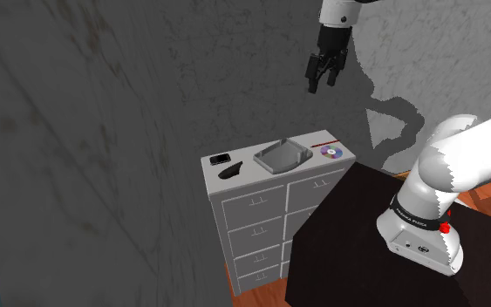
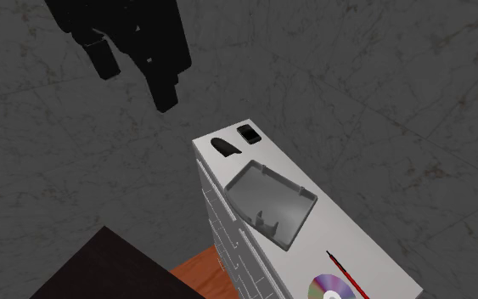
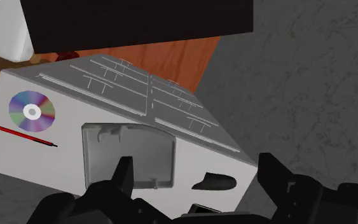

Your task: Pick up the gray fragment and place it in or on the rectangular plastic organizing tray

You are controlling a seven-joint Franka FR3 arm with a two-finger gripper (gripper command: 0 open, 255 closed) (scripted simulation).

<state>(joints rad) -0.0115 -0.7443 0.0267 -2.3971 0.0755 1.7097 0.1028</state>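
Note:
The gray fragment [image 1: 228, 173] is a dark, nearly black curved piece lying on the white cabinet top [image 1: 261, 174], near the end at the shoulder view's left. The rectangular gray tray [image 1: 283, 157] sits beside it at the middle of the top, with nothing inside. My gripper [image 1: 322, 85] hangs high above the cabinet, open and holding nothing. In the wrist view my gripper [image 3: 196, 178] looks down on the tray [image 3: 130, 153] and the fragment [image 3: 214, 183]. The second exterior view has the gripper [image 2: 135, 85] well above the fragment [image 2: 226, 149] and the tray [image 2: 271, 200].
A small black rectangular object [image 1: 221, 159] lies next to the fragment. A shiny disc [image 1: 331, 152] and a red pencil [image 1: 322, 140] lie past the tray on the other end. The cabinet has drawers [image 1: 252, 209] and stands by a gray wall. My dark stand [image 1: 348, 227] is close by.

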